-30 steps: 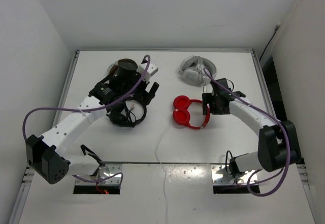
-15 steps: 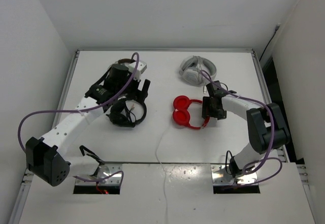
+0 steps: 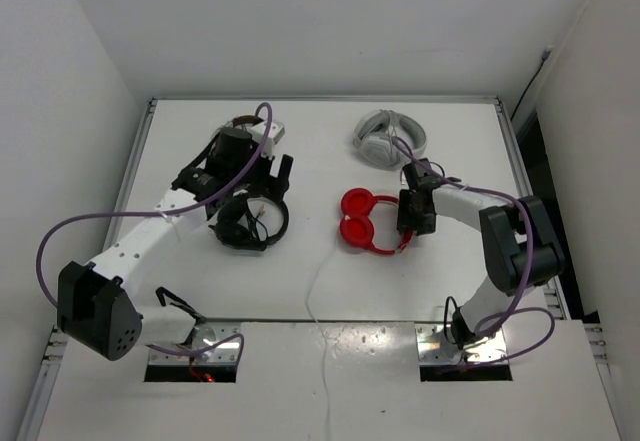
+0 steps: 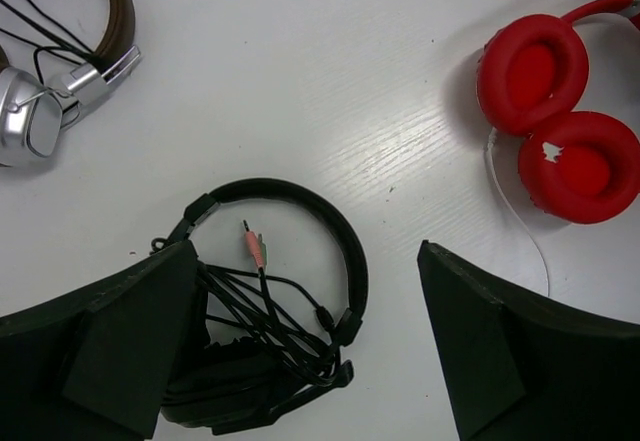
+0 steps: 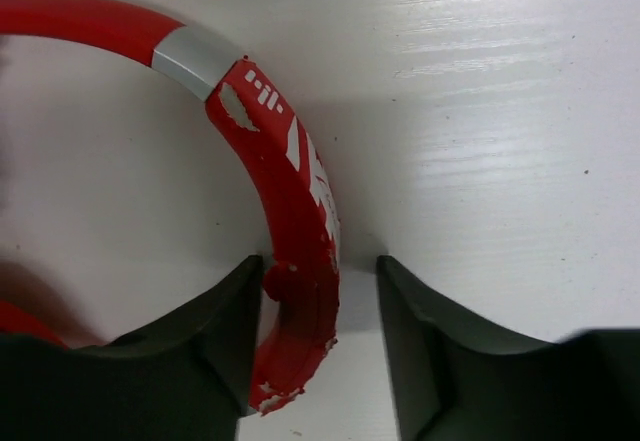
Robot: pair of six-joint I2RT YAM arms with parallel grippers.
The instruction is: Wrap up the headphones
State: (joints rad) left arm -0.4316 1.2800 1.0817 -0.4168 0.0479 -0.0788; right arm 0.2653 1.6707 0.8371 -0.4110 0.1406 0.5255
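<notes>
Your right gripper straddles the bright red over-ear headphones, jaws apart, seemingly unclamped; left gripper gapes beside them. Thin white cable lies loose: wrapping unstarted.

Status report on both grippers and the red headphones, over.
Right gripper open, straddling headband of red headphones. Left gripper open over black headphones. White cable loose, unwrapped.

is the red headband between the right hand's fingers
Yes, the headband of the red headphones runs between the fingers of the right hand.
</notes>
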